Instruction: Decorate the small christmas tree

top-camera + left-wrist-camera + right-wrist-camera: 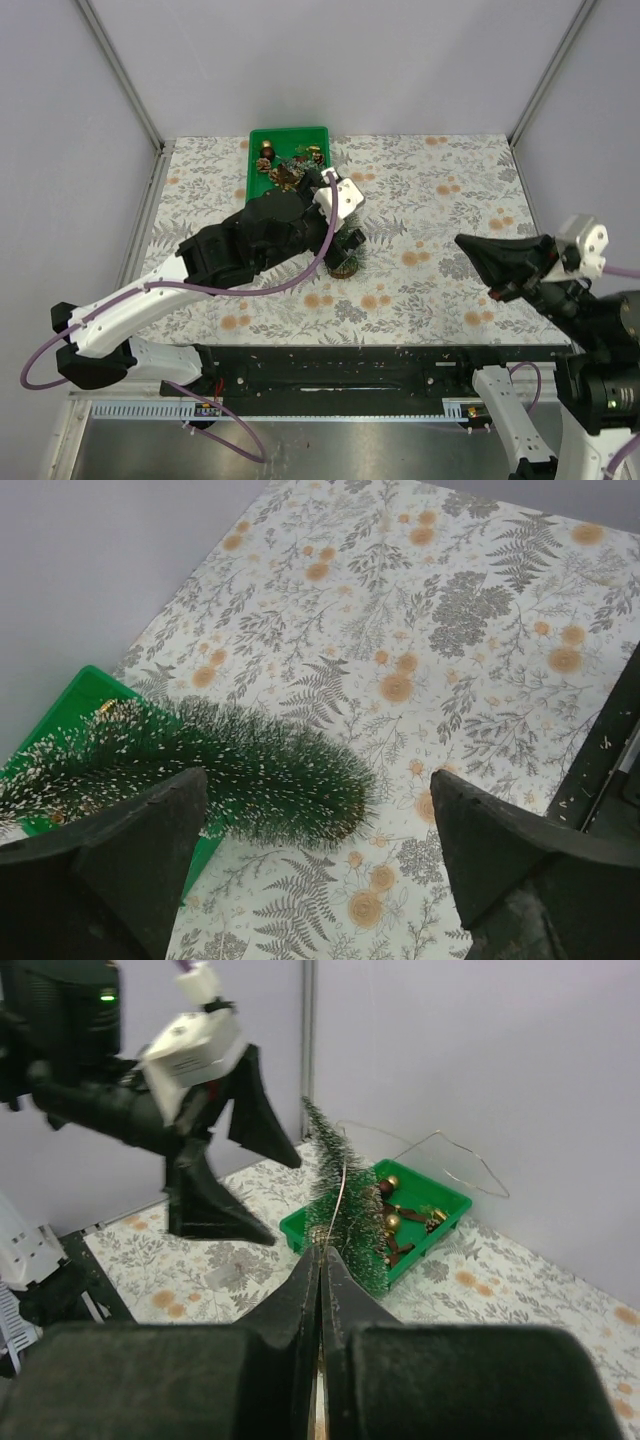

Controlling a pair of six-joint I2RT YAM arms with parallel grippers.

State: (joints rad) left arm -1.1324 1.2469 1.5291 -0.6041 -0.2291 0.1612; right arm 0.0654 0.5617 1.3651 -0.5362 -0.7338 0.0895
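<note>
Floral-clothed bench (450, 200) is carrying the tree (345, 255) upright beside the tray (290, 133), left fingers (100, 870) are hovering spread nearby, right fingers (250, 1380) are pinching a wire (337, 1192); wire-wrapping is probably beginning, requiring feeding around the tree.

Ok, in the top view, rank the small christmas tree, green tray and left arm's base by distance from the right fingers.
1. small christmas tree, mid-table, left of the right gripper.
2. green tray, far edge.
3. left arm's base, near-left corner.
</note>
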